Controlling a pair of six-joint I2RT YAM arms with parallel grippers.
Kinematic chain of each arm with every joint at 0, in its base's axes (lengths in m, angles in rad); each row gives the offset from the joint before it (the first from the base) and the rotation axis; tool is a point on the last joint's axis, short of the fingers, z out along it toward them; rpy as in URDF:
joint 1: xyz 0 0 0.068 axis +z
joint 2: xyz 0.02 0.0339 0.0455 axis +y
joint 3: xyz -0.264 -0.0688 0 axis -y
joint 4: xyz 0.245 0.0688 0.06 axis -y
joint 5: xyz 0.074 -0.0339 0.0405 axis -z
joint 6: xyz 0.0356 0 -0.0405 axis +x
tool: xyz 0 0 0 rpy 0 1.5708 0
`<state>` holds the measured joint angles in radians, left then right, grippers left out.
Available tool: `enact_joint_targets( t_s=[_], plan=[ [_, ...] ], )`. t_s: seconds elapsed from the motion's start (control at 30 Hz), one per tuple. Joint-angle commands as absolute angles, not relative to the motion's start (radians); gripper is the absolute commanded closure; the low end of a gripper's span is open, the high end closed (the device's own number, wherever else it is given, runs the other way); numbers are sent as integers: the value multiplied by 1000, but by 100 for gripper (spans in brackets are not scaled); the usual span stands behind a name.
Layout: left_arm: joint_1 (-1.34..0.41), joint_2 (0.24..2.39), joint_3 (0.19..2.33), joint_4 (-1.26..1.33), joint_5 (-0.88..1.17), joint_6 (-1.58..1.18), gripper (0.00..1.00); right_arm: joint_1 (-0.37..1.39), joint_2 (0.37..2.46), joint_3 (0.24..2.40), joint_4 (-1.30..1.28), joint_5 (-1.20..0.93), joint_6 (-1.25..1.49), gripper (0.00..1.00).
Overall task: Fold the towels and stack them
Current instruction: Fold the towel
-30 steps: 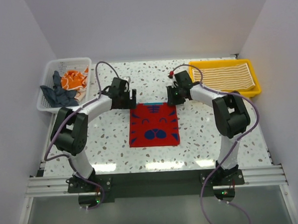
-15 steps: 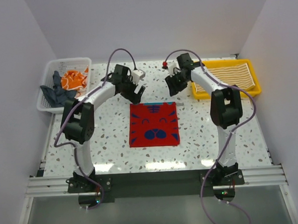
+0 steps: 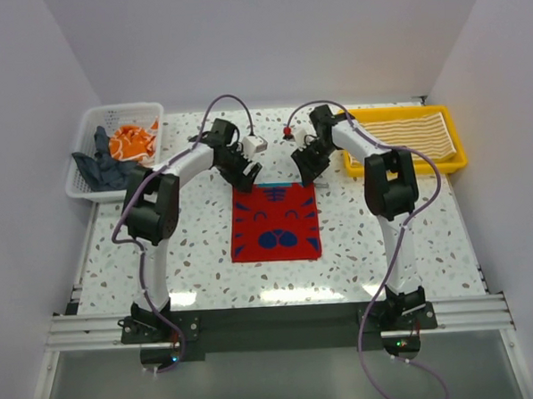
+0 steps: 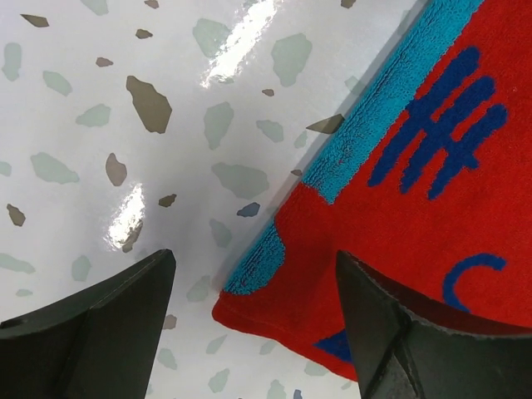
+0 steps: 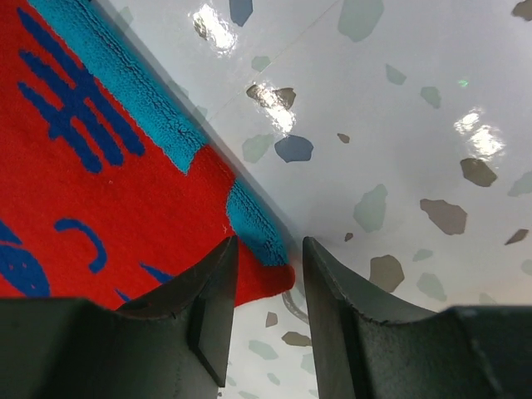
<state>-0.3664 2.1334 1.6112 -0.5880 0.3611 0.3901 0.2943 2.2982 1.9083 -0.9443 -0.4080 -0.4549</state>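
Note:
A red towel (image 3: 275,221) with a blue tiger face and a teal far edge lies flat in the middle of the table. My left gripper (image 3: 248,176) hovers open over its far left corner. In the left wrist view that corner of the towel (image 4: 399,216) sits between the wide-spread jaws of the left gripper (image 4: 253,287). My right gripper (image 3: 304,173) hangs open over the far right corner. In the right wrist view that corner of the towel (image 5: 125,199) shows in the narrower gap of the right gripper (image 5: 268,249). Neither gripper holds cloth.
A white mesh basket (image 3: 123,110) at the far left holds a crumpled orange towel (image 3: 129,142) and a dark blue-grey towel (image 3: 104,168). A yellow tray (image 3: 408,168) at the far right holds a folded tan-striped towel (image 3: 406,134).
Both arms raised their elbows toward the far side and the grippers shifted inward over the red towel's far corners. The towel itself has not moved.

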Motion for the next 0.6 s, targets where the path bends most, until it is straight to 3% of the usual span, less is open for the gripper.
enact_joint_targets(
  t_s=[0.0, 0.2, 0.33, 0.57],
  plan=[
    [-356, 2157, 1652, -614, 399, 428, 18, 296, 2330, 1941, -999, -440, -489, 60],
    [-353, 2175, 1674, -644, 414, 433, 21, 296, 2345, 1893, -991, -443, -502, 69],
    [-342, 2175, 1675, -655, 419, 437, 26, 296, 2344, 1870, -989, -436, -509, 84],
    [-313, 2187, 1680, -695, 420, 443, 37, 299, 2338, 1865, -989, -442, -517, 93]
  ],
)
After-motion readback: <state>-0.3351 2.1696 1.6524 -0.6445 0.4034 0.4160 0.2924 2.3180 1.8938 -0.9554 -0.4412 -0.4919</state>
